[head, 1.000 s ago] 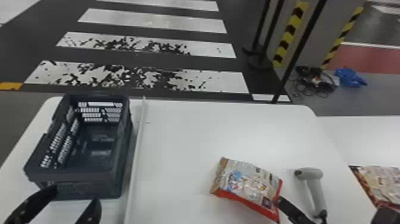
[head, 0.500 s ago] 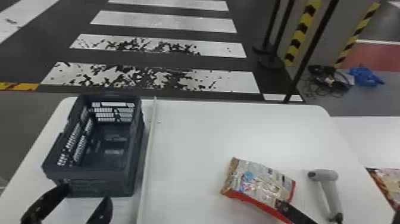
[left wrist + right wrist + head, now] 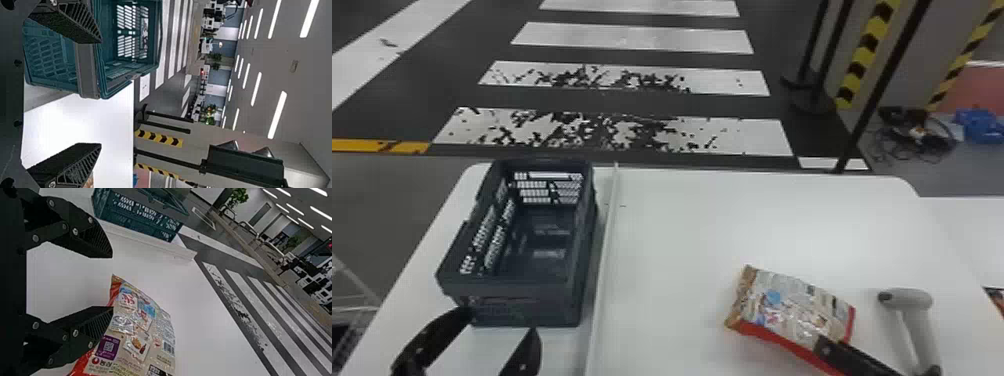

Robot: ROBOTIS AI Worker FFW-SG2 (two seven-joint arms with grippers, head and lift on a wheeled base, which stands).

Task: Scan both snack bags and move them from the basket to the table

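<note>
In the head view, my left gripper [image 3: 499, 323] is open at the near end of the dark basket [image 3: 517, 305], whose bare floor shows. The left wrist view has the left gripper [image 3: 101, 93] with its fingers apart and the basket [image 3: 88, 70] beyond them. A red-edged snack bag [image 3: 789, 312] lies on the table; a finger of my right gripper [image 3: 852, 356] overlaps its near right part. In the right wrist view, the right gripper [image 3: 112, 282] stands open, its lower finger against or just over the bag [image 3: 137, 333]. The grey scanner [image 3: 914, 320] lies right of the bag.
A raised white strip [image 3: 604, 270] runs along the white table [image 3: 732, 225] between basket and bag. Another white surface [image 3: 967, 235] adjoins at the right, with a sliver of something reddish-brown [image 3: 999, 298] at the view's edge. Black poles stand behind the table.
The head view has turned left, so basket, bag and scanner sit farther right in it. My right gripper's finger overlaps more of the bag. The second bag has mostly slipped past the right edge.
</note>
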